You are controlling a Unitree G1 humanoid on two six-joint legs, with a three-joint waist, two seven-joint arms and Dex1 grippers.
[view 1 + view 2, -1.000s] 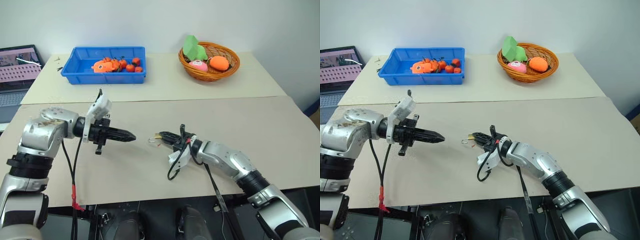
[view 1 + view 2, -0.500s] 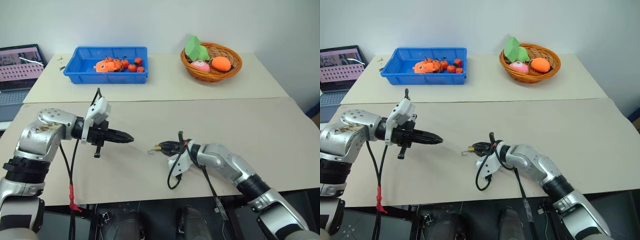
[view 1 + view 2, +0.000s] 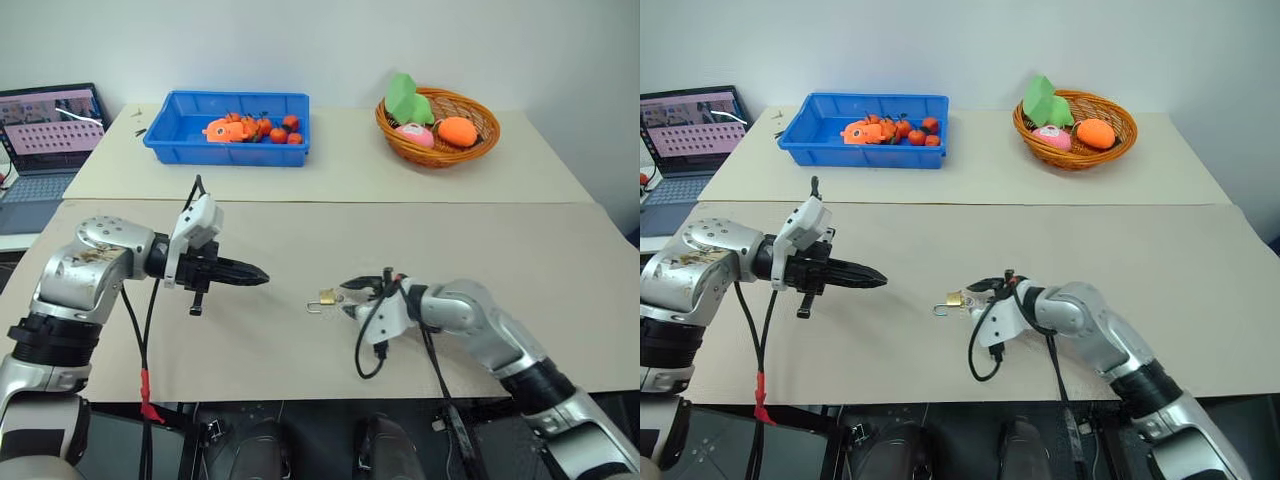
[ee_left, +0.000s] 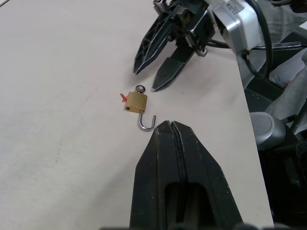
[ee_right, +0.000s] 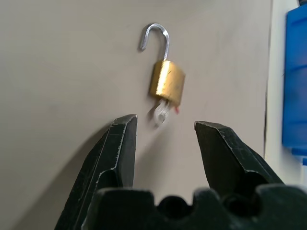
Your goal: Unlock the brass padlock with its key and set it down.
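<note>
On the beige worktop (image 3: pixel 520 250) the brass padlock (image 3: pixel 327 297) lies free, shackle swung out, the key (image 5: pixel 162 111) in its base. It sits just ahead of the right gripper (image 3: pixel 352 297), jaws parted and empty, its long axis running away from them. The left gripper (image 3: pixel 256 275), jaws clenched on nothing, hangs farther off.

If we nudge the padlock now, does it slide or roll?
Probably slides: the padlock lies flat on the smooth table. Its open shackle may swing loosely or snag a tool. The key still in it could catch and pivot it.
</note>
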